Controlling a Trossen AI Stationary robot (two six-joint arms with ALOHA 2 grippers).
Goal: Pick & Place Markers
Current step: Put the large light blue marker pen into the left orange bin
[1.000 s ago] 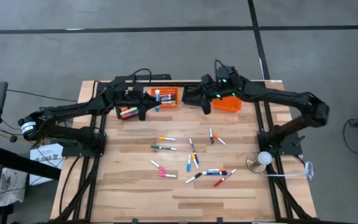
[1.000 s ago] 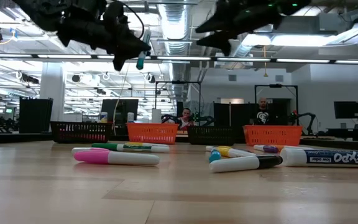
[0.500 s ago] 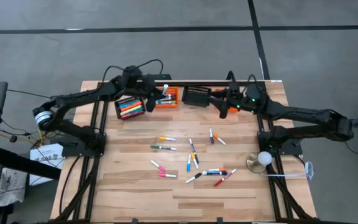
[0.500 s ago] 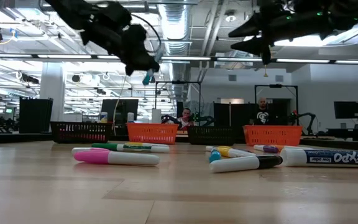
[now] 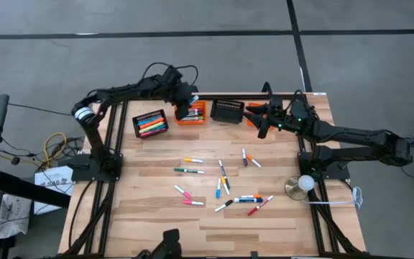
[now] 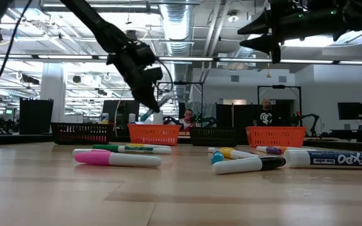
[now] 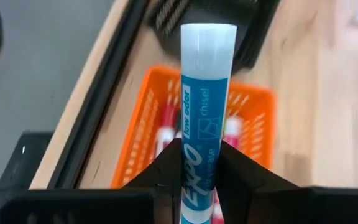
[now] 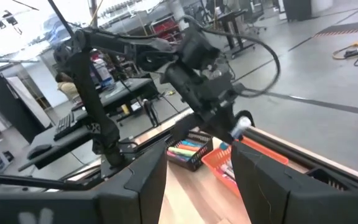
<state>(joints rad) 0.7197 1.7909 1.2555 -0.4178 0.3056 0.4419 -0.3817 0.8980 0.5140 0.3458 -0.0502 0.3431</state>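
Note:
My left gripper [image 5: 187, 109] is shut on a blue marker [image 7: 207, 93] with a white end. It hangs over the orange basket [image 5: 197, 118] at the table's far edge, which holds a few markers. Several more markers [image 5: 221, 180] lie scattered flat on the middle of the wooden table. A black basket [image 5: 150, 123] to the left of the orange one is full of coloured markers. My right gripper [image 5: 262, 126] hovers open and empty near the far right, high above the table, beside a second orange basket [image 5: 254, 109]. My left gripper pinches the blue marker's barrel [image 7: 199, 163] between its two fingers [image 7: 166, 171], which lie across the barrel. The gripper slants down from above. The marker's white end [image 7: 208, 43] sticks up, away from the orange basket [image 7: 143, 118]. The marker is clear of the table and basket.
An empty black basket [image 5: 228, 111] stands between the two orange ones. A white ball on a round base [image 5: 302, 185] sits near the table's right edge. In the low view a pink marker [image 6: 118, 159] and a large white one [image 6: 335, 159] lie close to the near edge.
My left gripper has swung toward the table's far edge and sunk over the orange basket, tipping its fingers downward, with the blue marker still in its hold. My right gripper has drawn back toward the table's right edge, away from the black basket, and levelled out.

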